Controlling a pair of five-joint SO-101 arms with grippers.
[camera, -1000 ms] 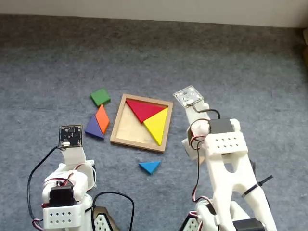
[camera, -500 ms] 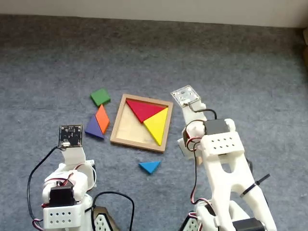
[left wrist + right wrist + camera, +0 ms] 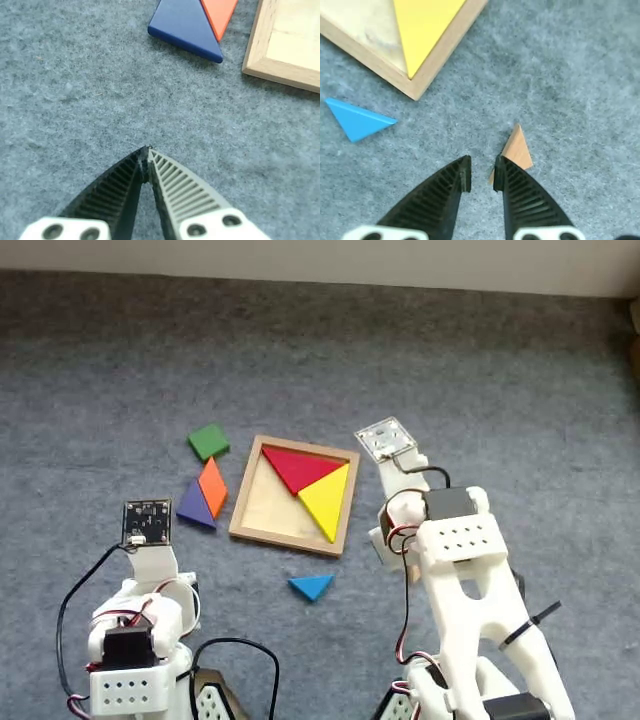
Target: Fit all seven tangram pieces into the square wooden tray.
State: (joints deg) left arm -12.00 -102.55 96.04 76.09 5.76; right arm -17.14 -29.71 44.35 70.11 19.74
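Right wrist view: tan triangle [image 3: 516,150] beside right pincer [image 3: 481,172], blue triangle [image 3: 355,120] near tray [image 3: 432,62].

The tray [image 3: 285,544] lies ahead, between the left tool [image 3: 146,152] and the right tool [image 3: 480,175]. In it, on the side nearer the right tool, lie one big triangle [image 3: 293,467] and a second big triangle [image 3: 328,500], touching. A small triangle [image 3: 517,150] lies just beside the right tool's tip. Another small triangle [image 3: 357,120] lies to that tool's left, near the tray. Ahead of the left tool a medium triangle [image 3: 185,25] touches a parallelogram [image 3: 220,12] beside the tray, and a square piece [image 3: 208,441] lies beyond them.
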